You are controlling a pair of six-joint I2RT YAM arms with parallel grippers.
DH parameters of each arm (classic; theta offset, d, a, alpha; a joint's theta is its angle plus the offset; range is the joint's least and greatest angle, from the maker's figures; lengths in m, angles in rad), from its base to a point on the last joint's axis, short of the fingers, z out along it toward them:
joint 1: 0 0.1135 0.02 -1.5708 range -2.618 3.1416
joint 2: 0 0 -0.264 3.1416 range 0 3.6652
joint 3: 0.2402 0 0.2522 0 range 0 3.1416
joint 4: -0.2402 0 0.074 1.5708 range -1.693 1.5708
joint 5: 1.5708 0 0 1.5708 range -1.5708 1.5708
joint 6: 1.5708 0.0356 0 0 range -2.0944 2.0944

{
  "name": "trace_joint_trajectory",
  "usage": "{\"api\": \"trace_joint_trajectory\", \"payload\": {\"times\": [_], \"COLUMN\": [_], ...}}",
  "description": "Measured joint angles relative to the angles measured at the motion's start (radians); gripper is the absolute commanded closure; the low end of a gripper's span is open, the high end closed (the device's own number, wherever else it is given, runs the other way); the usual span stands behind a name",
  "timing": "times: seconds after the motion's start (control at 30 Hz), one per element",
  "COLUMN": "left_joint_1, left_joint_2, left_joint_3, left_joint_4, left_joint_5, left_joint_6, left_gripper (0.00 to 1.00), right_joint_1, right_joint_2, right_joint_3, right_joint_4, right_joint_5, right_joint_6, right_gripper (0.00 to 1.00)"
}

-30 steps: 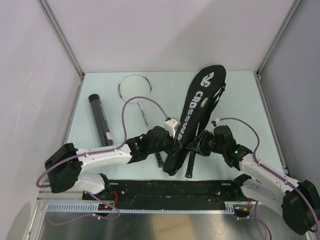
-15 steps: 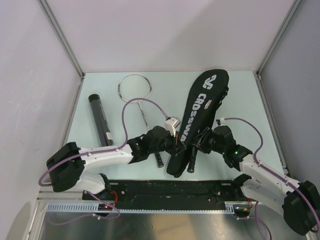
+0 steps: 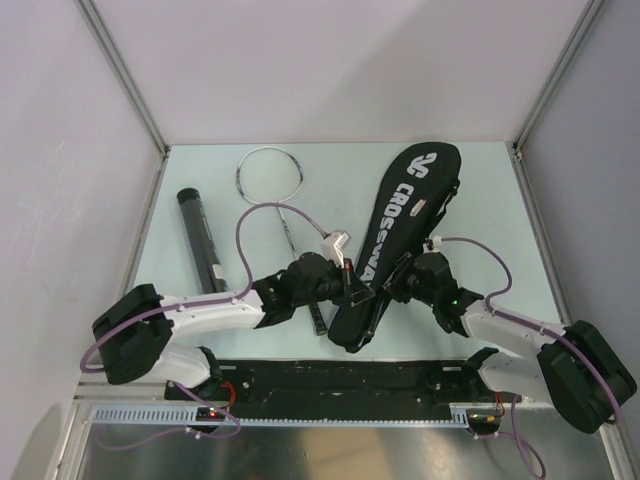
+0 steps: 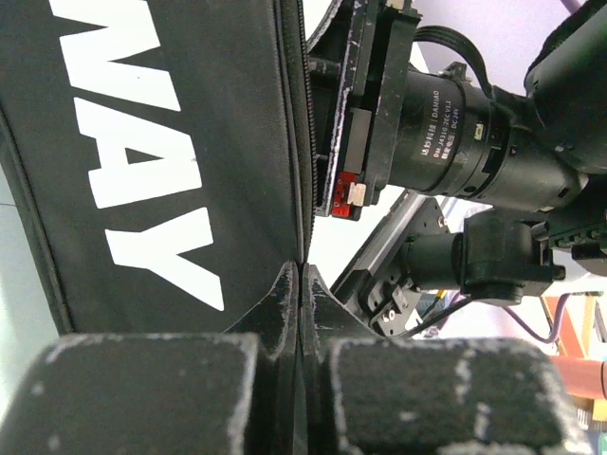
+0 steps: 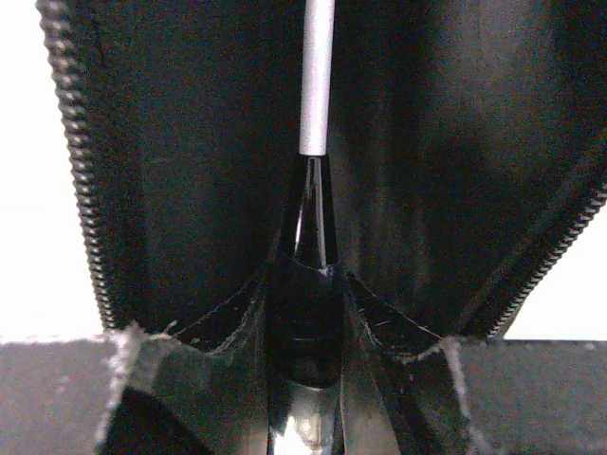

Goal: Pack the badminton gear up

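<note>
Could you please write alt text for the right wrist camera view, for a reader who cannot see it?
The right gripper clamps the black handle of a racquet, its silver shaft running up into the open black bag, zipper teeth lining both edges.

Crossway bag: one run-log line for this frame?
left pincer: shut on bag edge | right pincer: shut on racquet handle, shaft inside bag | second racquet, tube: outside bag

bag (image 4: 171,142): matt black woven cloth, flat white printed letters, toothed zip edge
racquet shaft (image 5: 317,76): smooth silver metal, satin sheen
racquet handle (image 5: 305,313): glossy black, smooth
left fingers (image 4: 142,398): rough black pads, scuffed grey at edges
tube (image 3: 200,238): black, dull plastic look
table (image 3: 480,190): pale, smooth, matt
</note>
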Motion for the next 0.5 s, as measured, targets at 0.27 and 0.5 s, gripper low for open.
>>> {"api": "trace_joint_trajectory", "payload": {"times": [0.27,0.5], "left_joint_1": [0.006,-0.002], "left_joint_2": [0.000,-0.003], "left_joint_3": [-0.039,-0.065], "left_joint_4": [0.066,0.076], "left_joint_5": [-0.028,0.007], "left_joint_6": [-0.075,-0.121], "left_gripper": [1.00,0.98], "right_joint_1": [0.003,-0.003], "right_joint_2": [0.038,0.109], "right_joint_3": [-0.002,-0.002], "right_joint_4": [0.069,0.155], "right_joint_5": [0.047,0.160], "right_joint_6": [0.059,0.078], "right_gripper": [0.84,0.90]}}
